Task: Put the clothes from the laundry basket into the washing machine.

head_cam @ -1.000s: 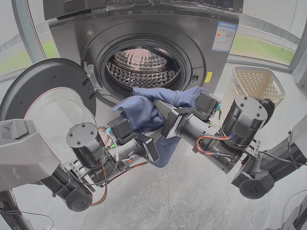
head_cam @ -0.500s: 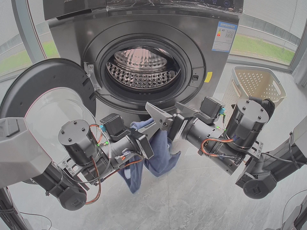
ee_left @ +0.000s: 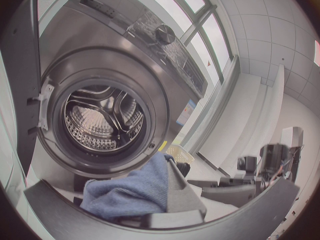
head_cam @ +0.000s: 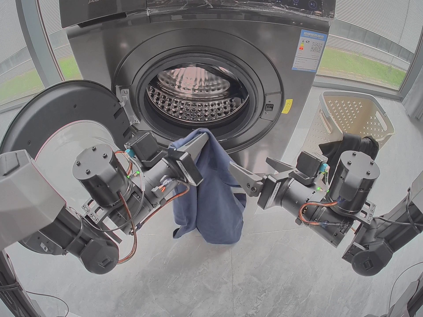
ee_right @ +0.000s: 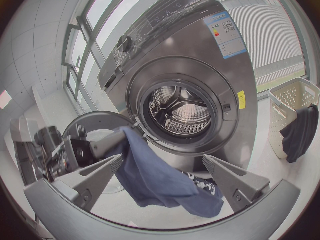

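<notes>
Blue garment hangs mid-frame from my clenched left claw, below the drum; right claw released (lower right). I should lift higher, then push deep inside

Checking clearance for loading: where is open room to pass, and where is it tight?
The drum is bare and its opening free above the lower rim. That rim is crowded: the blue garment hangs there from the left gripper, the open right gripper close beside. Bare floor lies below the garment, across to the laundry basket.
</notes>
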